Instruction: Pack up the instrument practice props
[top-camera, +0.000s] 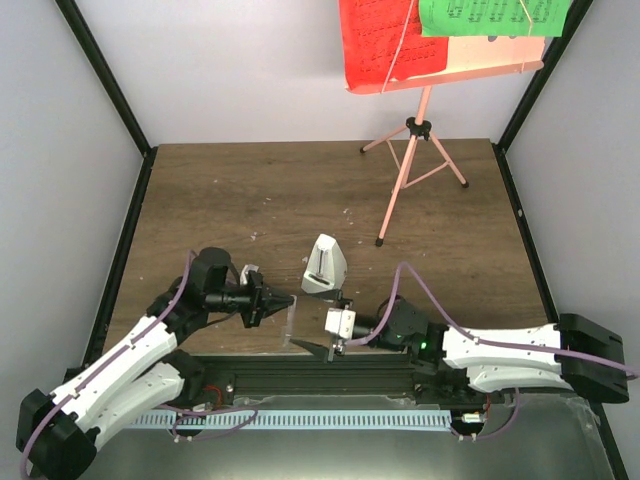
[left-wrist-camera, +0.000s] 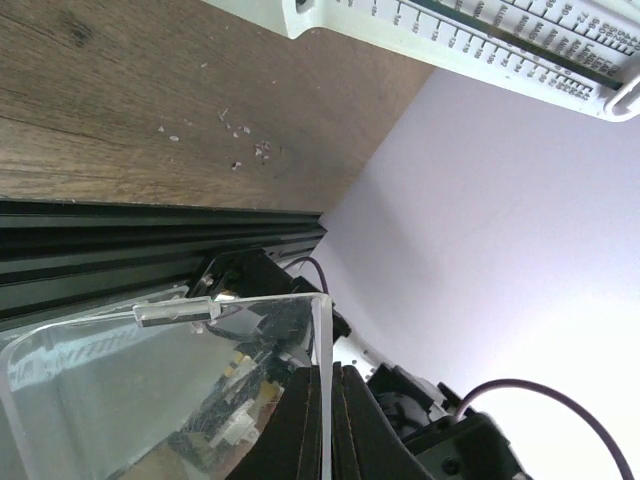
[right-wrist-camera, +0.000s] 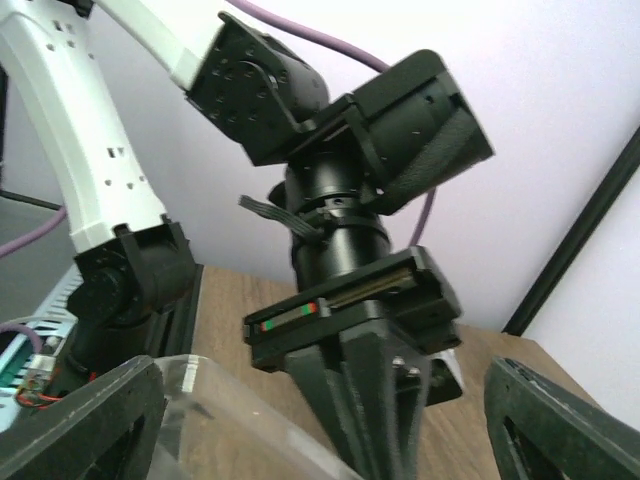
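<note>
The pink tripod music stand (top-camera: 412, 150) stands at the back right, with a red page (top-camera: 385, 40) and a green page (top-camera: 490, 15) on its desk. The white pyramid metronome (top-camera: 325, 265) sits upright near the front middle; its scale shows at the top of the left wrist view (left-wrist-camera: 480, 40). My left gripper (top-camera: 288, 300) (left-wrist-camera: 327, 378) is shut on an edge of the clear cover (top-camera: 296, 322) (left-wrist-camera: 150, 390) and holds it above the front rail, apart from the metronome. My right gripper (top-camera: 322, 325) (right-wrist-camera: 325, 435) is open wide, facing the left gripper, with the cover (right-wrist-camera: 220, 430) partly between its fingers (right-wrist-camera: 90, 420).
A black rail (top-camera: 320, 370) runs along the table's near edge under both grippers. Black frame posts (top-camera: 115, 90) stand at the back corners, with pale walls on either side. The stand's tripod legs (top-camera: 440, 170) spread over the back right of the wooden table (top-camera: 250, 200).
</note>
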